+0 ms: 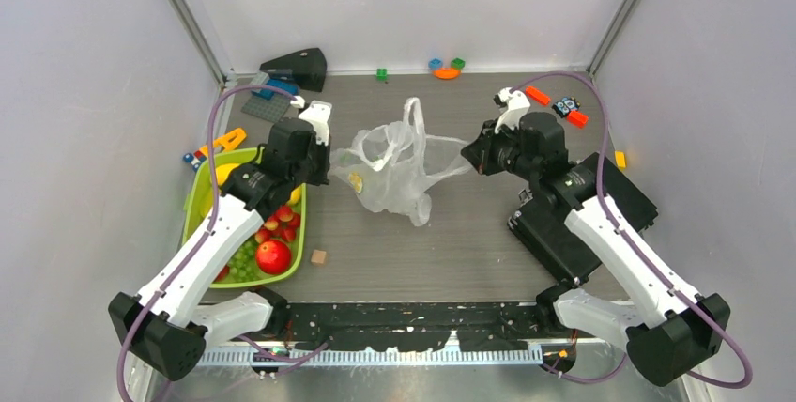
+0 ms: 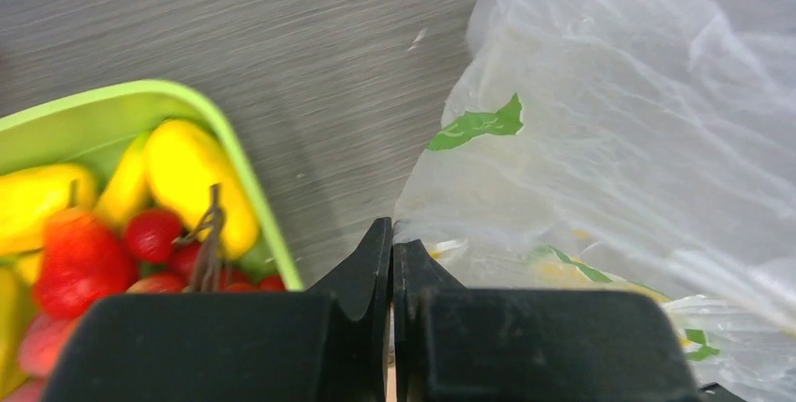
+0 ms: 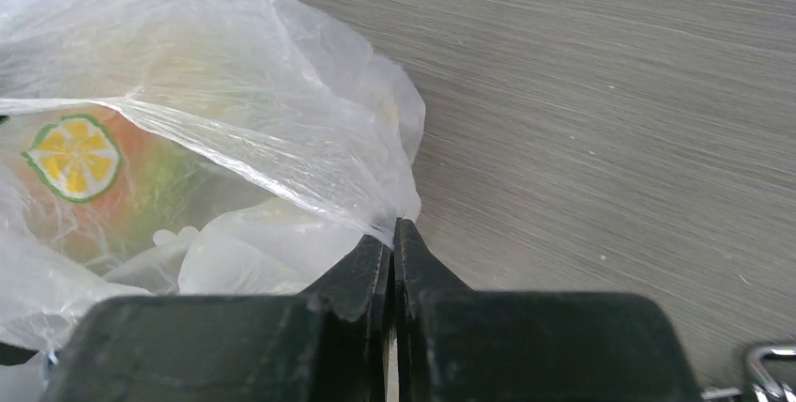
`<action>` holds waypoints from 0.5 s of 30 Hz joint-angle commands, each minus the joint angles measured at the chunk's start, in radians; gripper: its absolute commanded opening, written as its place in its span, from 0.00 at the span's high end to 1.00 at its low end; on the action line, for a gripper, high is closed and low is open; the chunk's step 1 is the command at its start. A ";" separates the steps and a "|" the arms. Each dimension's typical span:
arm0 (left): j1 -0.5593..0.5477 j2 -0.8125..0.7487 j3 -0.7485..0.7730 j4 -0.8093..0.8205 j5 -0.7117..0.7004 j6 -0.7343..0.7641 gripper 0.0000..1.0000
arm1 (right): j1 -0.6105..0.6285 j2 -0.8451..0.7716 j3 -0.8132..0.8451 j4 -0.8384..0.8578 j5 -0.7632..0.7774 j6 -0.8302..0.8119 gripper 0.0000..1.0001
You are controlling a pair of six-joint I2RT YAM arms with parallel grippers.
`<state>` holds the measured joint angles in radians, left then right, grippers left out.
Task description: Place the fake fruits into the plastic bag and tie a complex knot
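Observation:
The plastic bag [image 1: 394, 172] lies crumpled mid-table, one handle loop [image 1: 411, 120] sticking up loose; no knot is in view. My left gripper [image 1: 330, 165] is shut on the bag's left edge, the film pinched at its fingertips [image 2: 392, 233]. My right gripper [image 1: 472, 160] is shut on the bag's right corner and pulls it taut [image 3: 394, 231]. The fake fruits sit in the lime-green tray [image 1: 202, 197]: a red apple [image 1: 273, 255], green grapes [image 1: 246, 261], strawberries [image 2: 80, 256] and a yellow fruit [image 2: 188, 177]. A lemon-slice print [image 3: 75, 156] shows on the bag.
A small brown cube [image 1: 319, 256] lies right of the tray. Toy bricks are scattered along the back wall [image 1: 448, 69] and at the far right [image 1: 554, 101]. A dark wedge [image 1: 296, 69] sits at the back left. A black box [image 1: 582, 214] lies under my right arm.

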<state>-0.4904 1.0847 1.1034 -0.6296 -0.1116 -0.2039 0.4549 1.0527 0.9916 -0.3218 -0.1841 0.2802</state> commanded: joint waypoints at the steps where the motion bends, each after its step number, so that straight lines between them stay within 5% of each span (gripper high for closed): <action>1: 0.020 -0.022 0.058 -0.114 -0.195 0.092 1.00 | -0.034 -0.037 0.081 -0.092 0.049 -0.064 0.95; 4: 0.021 -0.025 0.059 -0.125 -0.196 0.106 1.00 | -0.041 -0.049 0.096 -0.112 0.072 -0.074 0.95; 12: 0.021 -0.035 0.060 -0.053 0.071 0.073 0.99 | -0.041 -0.052 0.078 -0.051 -0.085 -0.047 0.95; 15: 0.021 -0.017 0.065 -0.007 0.234 0.036 0.77 | -0.035 -0.047 0.075 -0.027 -0.137 -0.022 0.95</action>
<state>-0.4755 1.0698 1.1255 -0.7074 -0.0940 -0.1299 0.4213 1.0195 1.0439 -0.4183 -0.2295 0.2356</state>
